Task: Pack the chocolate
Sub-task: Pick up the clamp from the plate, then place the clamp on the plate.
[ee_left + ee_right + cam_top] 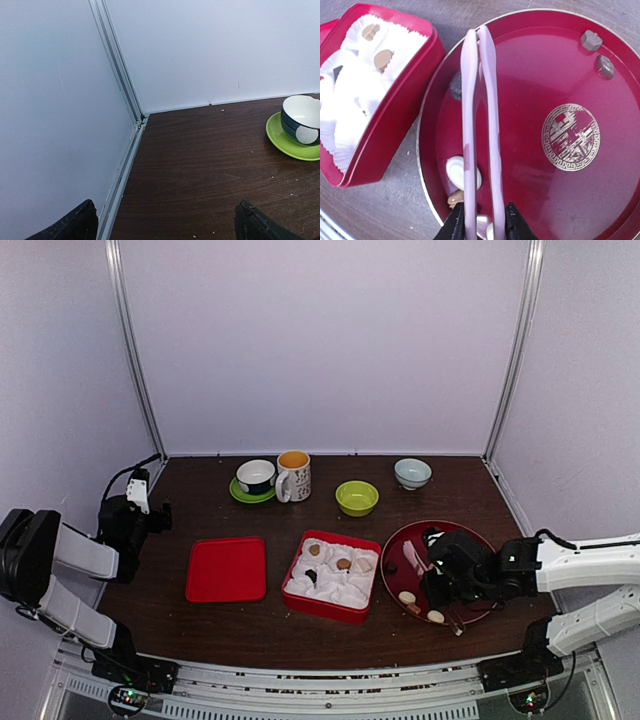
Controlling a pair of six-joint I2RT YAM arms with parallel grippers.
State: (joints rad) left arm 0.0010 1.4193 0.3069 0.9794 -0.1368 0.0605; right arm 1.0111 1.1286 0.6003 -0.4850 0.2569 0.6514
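Note:
My right gripper (440, 575) hovers over the round red plate (480, 545) and is shut on pink tongs (413, 557). In the right wrist view the gripper (482, 222) squeezes the tongs (468, 100) near their middle, arms nearly together. On the plate (600, 200) lie two white chocolates (455, 172), a tan one (453, 199), a dark one (456, 87) and two more (591, 41) at the far rim. The red box (333, 608) with white paper cups holds several chocolates (343, 563). My left gripper (140, 508) is open and empty by the left wall.
A red lid (227, 568) lies left of the box. At the back stand a cup on a green saucer (257, 478), a mug (294, 476), a green bowl (357, 497) and a pale bowl (412, 473). The left wrist view shows the wall corner and the saucer (285, 142).

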